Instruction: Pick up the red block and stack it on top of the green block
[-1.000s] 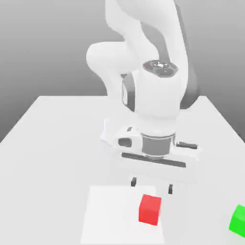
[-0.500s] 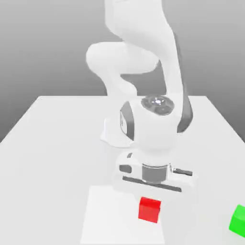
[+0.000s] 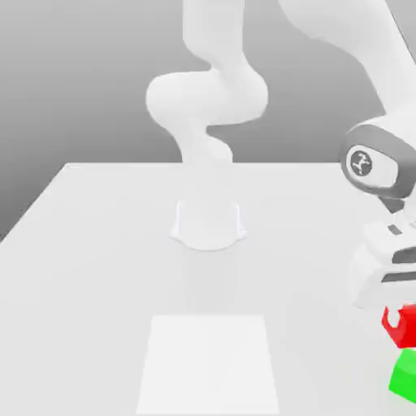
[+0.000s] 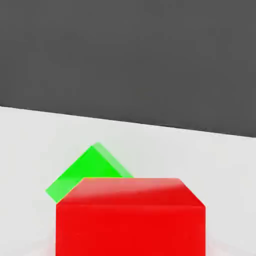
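The red block [image 3: 409, 327] hangs in the air at the exterior view's far right, with my gripper [image 3: 401, 323] shut on it. Directly beneath it, with a small gap between them, the green block [image 3: 405, 376] rests on the table. In the hand view the red block [image 4: 130, 217] fills the foreground. Behind it the green block [image 4: 89, 171] sits turned at an angle and partly hidden by the red one.
The white table [image 3: 97, 244] carries a lighter square patch [image 3: 210, 361] near the front middle. The arm's round base [image 3: 209, 223] stands towards the table's far edge. Both blocks are close to the table's edge on the exterior view's right.
My gripper came down over the red block on the light patch and shut on it. It then lifted the block and carried it to the exterior view's right, above the green block.
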Robot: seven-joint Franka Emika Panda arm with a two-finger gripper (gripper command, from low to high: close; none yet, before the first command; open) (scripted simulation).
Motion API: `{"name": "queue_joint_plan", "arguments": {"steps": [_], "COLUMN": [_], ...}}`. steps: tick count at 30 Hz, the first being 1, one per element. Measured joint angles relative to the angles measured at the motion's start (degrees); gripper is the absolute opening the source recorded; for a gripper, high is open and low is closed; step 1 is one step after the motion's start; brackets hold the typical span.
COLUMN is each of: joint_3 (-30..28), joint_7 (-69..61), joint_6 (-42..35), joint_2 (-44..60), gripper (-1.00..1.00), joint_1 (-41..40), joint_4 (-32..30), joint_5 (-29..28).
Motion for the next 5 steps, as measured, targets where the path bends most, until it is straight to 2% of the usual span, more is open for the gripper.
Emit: {"name": "queue_joint_plan", "arguments": {"steps": [1,2,5], "joint_3": [-0.8,-1.6,-1.6], "joint_7": [0.8,1.5,1.5], "joint_6": [1.6,3.1,3.1], "joint_2": [2.0,3.7,3.7], "gripper": [-1.0,1.0,1.0], "joint_1": [0.8,1.5,1.5], "joint_4": [0.3,0.5,0.5], "joint_5": [-1.2,-2.2,-2.2]}}
